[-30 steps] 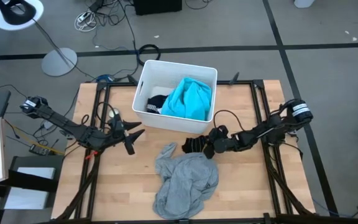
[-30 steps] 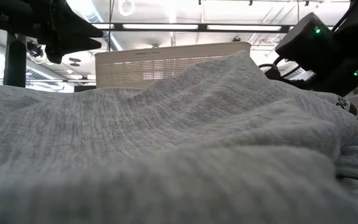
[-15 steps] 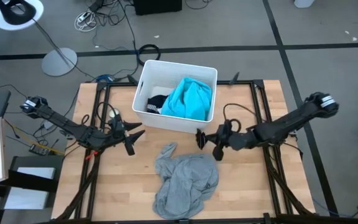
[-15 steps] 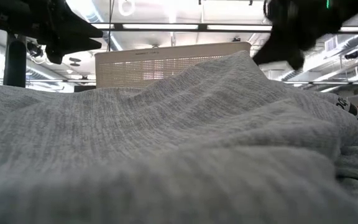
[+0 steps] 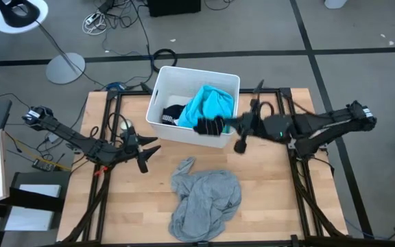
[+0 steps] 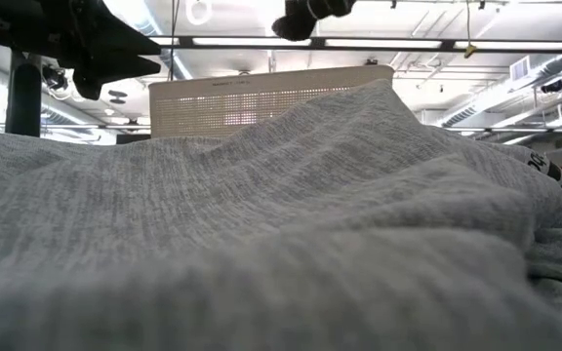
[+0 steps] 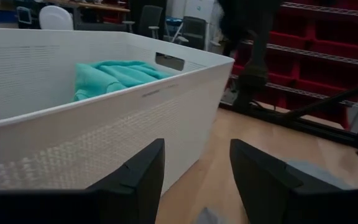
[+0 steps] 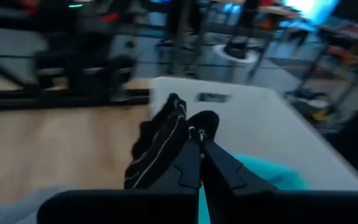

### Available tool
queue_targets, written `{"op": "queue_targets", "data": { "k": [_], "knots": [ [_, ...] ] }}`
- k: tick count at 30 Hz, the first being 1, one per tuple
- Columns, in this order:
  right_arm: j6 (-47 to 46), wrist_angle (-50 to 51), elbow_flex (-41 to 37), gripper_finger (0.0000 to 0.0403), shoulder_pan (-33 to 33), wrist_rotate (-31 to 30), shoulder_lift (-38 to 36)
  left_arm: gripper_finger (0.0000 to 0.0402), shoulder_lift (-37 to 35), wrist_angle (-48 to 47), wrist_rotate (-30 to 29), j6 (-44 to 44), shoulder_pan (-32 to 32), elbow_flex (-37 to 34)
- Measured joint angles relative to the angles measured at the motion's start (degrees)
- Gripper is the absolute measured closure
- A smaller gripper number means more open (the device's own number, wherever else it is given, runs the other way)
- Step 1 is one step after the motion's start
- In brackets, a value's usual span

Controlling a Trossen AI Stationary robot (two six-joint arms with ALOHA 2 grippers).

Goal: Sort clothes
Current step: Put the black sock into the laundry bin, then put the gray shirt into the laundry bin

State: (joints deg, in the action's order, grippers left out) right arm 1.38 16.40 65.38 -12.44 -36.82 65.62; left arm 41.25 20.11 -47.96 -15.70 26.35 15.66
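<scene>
A white bin stands at the table's far middle, with a turquoise garment and a dark piece inside. My right gripper is shut on a black sock, which hangs over the bin's near rim. In the right wrist view the sock shows a thin white line. A large grey shirt lies crumpled on the near middle of the table. My left gripper hovers open left of the bin's near corner, nothing between its fingers. My right gripper pinches one bunched end of the black sock between its two shut fingers. The fingers reach about level from the table's right, pointing left. The sock sticks out past the fingertips, lifted clear of the table, above the bin's near wall.
The grey shirt fills the low view, with the bin's wall behind it. Bare wood lies left and right of the shirt. Black frame rails run along both table sides. Beyond the far edge are cables and a lamp stand.
My right gripper has risen from the table beside the grey shirt and swung toward the far edge, to the bin's near rim. The black sock has gone with it, lifted clear of the table. The shirt and my left arm have kept still.
</scene>
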Motion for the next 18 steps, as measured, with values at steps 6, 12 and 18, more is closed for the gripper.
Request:
{"op": "queue_targets", "data": {
  "k": [6, 12, 18],
  "knots": [
    [0.6, -2.1, 1.8, 0.0388, 10.9, 1.5, 1.9, 0.0214, 1.0, 1.8, 0.7, 0.2, 0.0, 0.0],
    [-3.1, -1.8, 1.8, 0.0334, 17.8, 7.5, 5.8, 0.0214, 2.5, 2.9, 1.8, 0.3, -0.4, 0.0],
    [-4.2, -1.3, 1.8, 0.0266, 20.0, 9.6, 6.9, 0.0214, 4.3, 6.3, 8.6, 0.1, -1.2, 0.6]
  ]
}}
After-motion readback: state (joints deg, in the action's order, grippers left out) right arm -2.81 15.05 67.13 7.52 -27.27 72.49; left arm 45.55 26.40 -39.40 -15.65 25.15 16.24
